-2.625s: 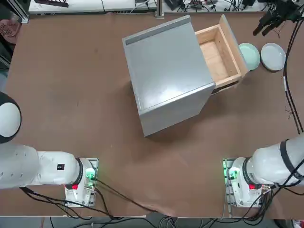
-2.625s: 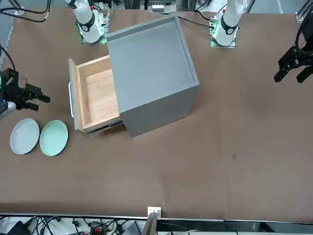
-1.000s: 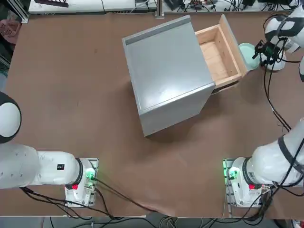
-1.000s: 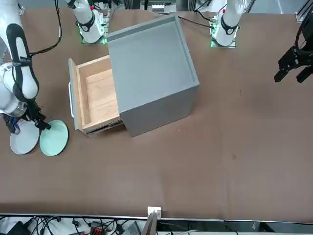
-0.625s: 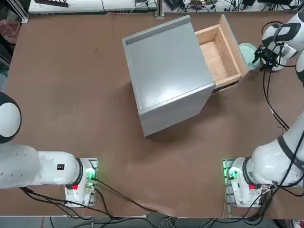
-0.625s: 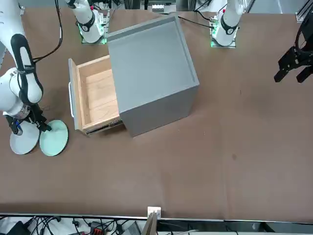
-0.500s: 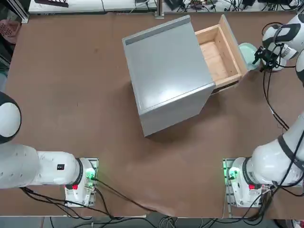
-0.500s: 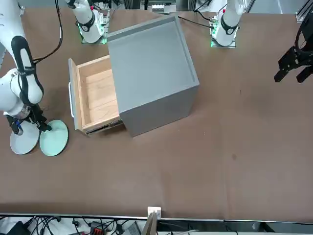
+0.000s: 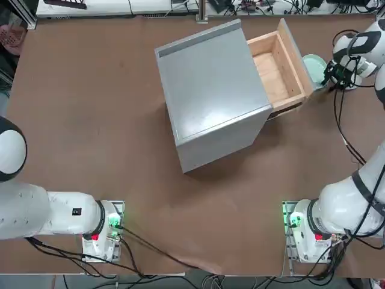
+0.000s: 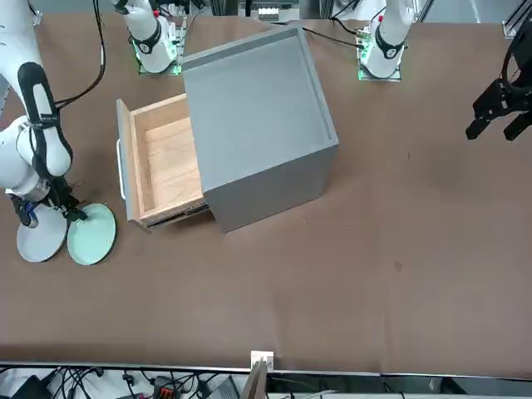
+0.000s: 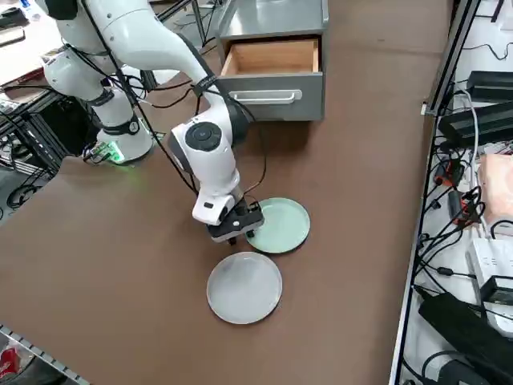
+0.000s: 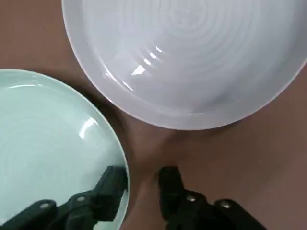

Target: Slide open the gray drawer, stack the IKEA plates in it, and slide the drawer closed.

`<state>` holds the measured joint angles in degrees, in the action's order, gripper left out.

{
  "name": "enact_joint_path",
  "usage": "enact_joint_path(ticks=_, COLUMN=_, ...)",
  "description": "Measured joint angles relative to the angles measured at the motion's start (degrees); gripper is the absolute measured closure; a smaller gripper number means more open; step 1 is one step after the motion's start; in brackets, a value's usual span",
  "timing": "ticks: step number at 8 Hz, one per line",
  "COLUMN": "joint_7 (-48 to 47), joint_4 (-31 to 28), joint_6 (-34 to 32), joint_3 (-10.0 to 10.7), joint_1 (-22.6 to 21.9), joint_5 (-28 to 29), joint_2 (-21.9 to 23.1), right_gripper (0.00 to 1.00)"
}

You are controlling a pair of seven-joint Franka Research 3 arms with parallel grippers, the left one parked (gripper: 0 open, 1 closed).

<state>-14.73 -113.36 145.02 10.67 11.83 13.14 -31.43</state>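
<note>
**A:** Two plates lie side by side on the tabletop, just right of the open gray drawer [image 9: 275,73]: the mint plate [image 11: 278,225] nearer the drawer front, the white plate [image 11: 244,287] beyond it, rims almost touching. You'd judge both as stiff, glossy and light. They look breakable if dropped and slick under the fingers.

**B:** So where would you take hold?

**A:** At the rim, since they lie too flat and shallow for anything else. Your right gripper [image 12: 139,188] is down at the mint plate's edge next to the white one, with one finger over the inside of the rim and the other outside on the tabletop. The fingers stand apart with the rim between them, not yet clamped.

**B:** Anything you can't make out?

**A:** Whether the fingers already touch the rim. Overhead, the arm covers the white plate and only the far edge of the mint plate, and the cabinet [image 9: 210,96] hides the drawer's back.
</note>
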Motion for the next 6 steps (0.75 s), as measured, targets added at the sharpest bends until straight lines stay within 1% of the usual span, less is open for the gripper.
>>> enact_joint_path(ticks=1, joint_7=0.14, joint_4=0.28, joint_6=0.07, joint_3=-0.03, joint_1=-0.02, joint_5=-0.07, joint_2=-0.03, right_gripper=0.62)
enact_joint_path(ticks=2, joint_7=1.03, joint_4=0.98, joint_6=-0.11, joint_3=-0.1, joint_1=-0.07, joint_5=-0.16, joint_2=0.09, right_gripper=0.87)
enact_joint_path(ticks=3, joint_7=2.43, joint_4=1.8, joint_6=-0.84, joint_3=-0.15, joint_1=-0.14, joint_5=-0.19, joint_2=0.61, right_gripper=1.0)
enact_joint_path(ticks=4, joint_7=3.46, joint_4=2.93, joint_6=-2.68, joint_3=-0.17, joint_1=-0.21, joint_5=-0.2, joint_2=1.69, right_gripper=1.0)
enact_joint_path(ticks=6, joint_7=4.08, joint_4=6.11, joint_6=-9.86, joint_3=-0.19, joint_1=-0.38, joint_5=-0.24, joint_2=5.32, right_gripper=1.0)
